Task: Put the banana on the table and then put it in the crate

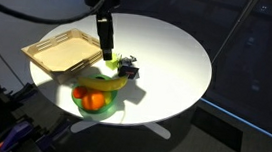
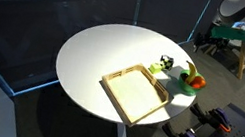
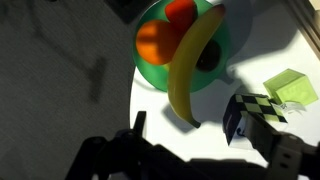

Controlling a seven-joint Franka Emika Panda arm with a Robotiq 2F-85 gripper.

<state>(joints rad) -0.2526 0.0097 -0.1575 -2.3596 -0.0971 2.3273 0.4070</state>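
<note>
Table: a large round white tabletop (image 2: 95,54) is carrying everything, with its things crowding one edge and a broad bare stretch lying open on the far side.
Crate: a shallow rectangular light-wood crate (image 1: 63,51) is sitting close to the rim, beside the bowl.
Bowl: a round green bowl (image 3: 150,72) is resting right at the tabletop's edge.
Banana: a curved yellow banana (image 3: 190,70) is lying across the bowl against an orange round fruit (image 3: 155,42), one end reaching past the bowl's rim.
Gripper: the black gripper (image 1: 107,51) is hanging over the tabletop near the bowl, its fingers (image 3: 137,125) spreading wide, gripping and touching nothing.
Small items: a yellow-green block (image 3: 290,88) and a black-and-white checkered cube (image 3: 248,115) are sitting near the banana's tip.
</note>
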